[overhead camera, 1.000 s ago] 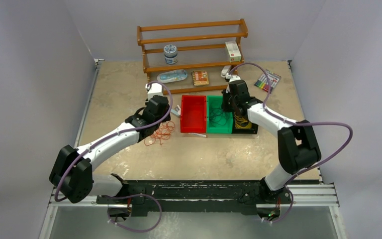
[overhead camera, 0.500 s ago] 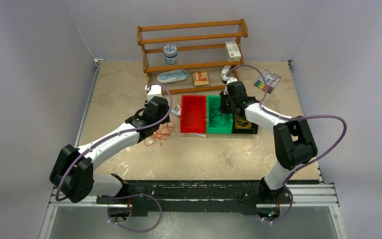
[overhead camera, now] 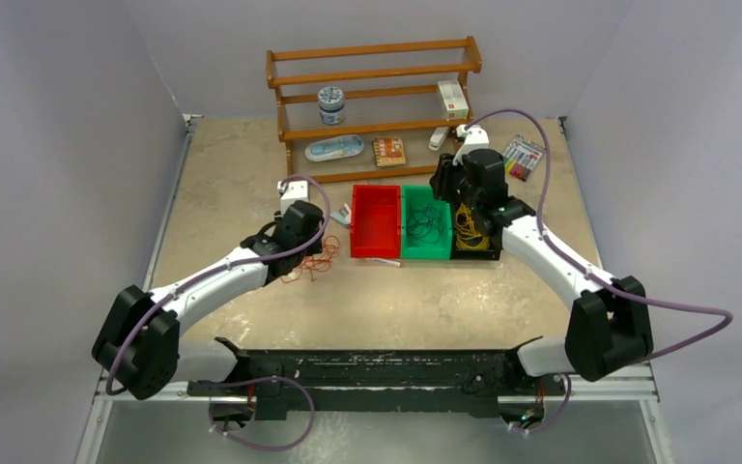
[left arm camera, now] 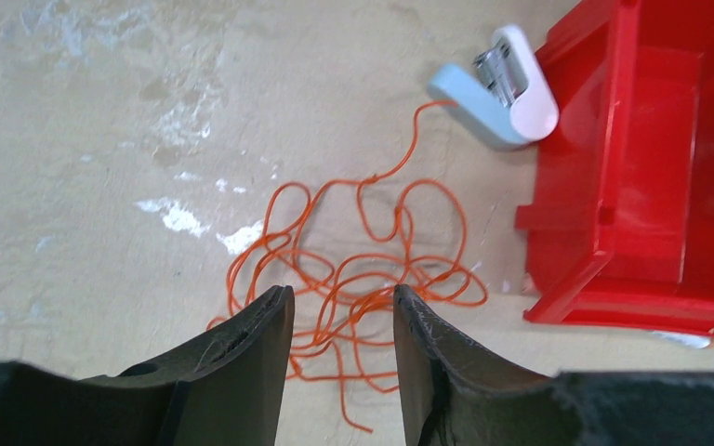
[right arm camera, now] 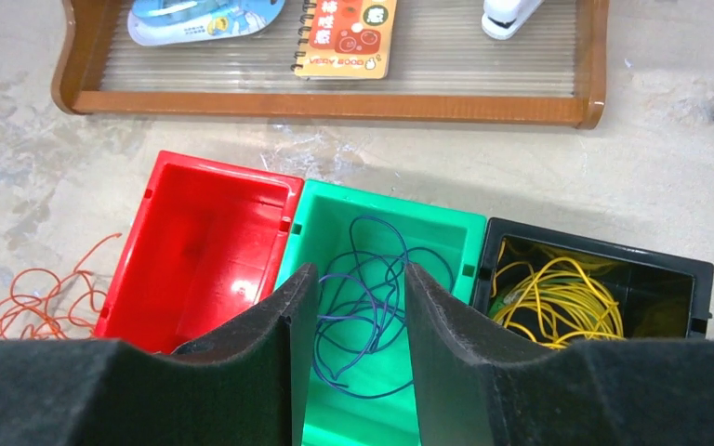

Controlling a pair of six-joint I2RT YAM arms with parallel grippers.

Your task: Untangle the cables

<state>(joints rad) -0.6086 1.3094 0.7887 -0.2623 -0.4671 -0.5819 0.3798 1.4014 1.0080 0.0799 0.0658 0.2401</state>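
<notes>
LEFT WRIST VIEW
Left pincer (left arm camera: 339, 302): fingers apart, with nothing clamped; orange loops show through the gap. Whether the tips touch the strands cannot be told.
Orange cable (left arm camera: 372, 279): a loose tangle lying flat on the bench (left arm camera: 102, 186). Its long axis runs side to side in this view.
Loose end: one strand leads up and to the right from the tangle, ending at the white and blue stapler (left arm camera: 502, 88).
Edges: the red bin (left arm camera: 604, 232) stands just right of the tangle, and its wall is close to the outermost loop.
Open room: bare bench lies to the left and above.

RIGHT WRIST VIEW
Right pincer (right arm camera: 351, 274): fingers apart and holding nothing, above the green bin (right arm camera: 386, 206).
Dark cable (right arm camera: 372, 297): coiled inside the green bin, its loops stretched from the far wall toward the near one.
Yellow cable (right arm camera: 558, 297): a rounded coil inside the black bin (right arm camera: 595, 249), with no clear long axis.
Far edge: the wooden rack (right arm camera: 335, 104) stands beyond the bins, with a strip of bench between.

TOP VIEW
Bins: red, green and black stand in a row, side walls touching, with red on the left.
Orange cable: on the bench just left of the red bin, partly under the left arm's wrist.
Open room: a wide bare strip lies between the bins and the arm bases.
</notes>
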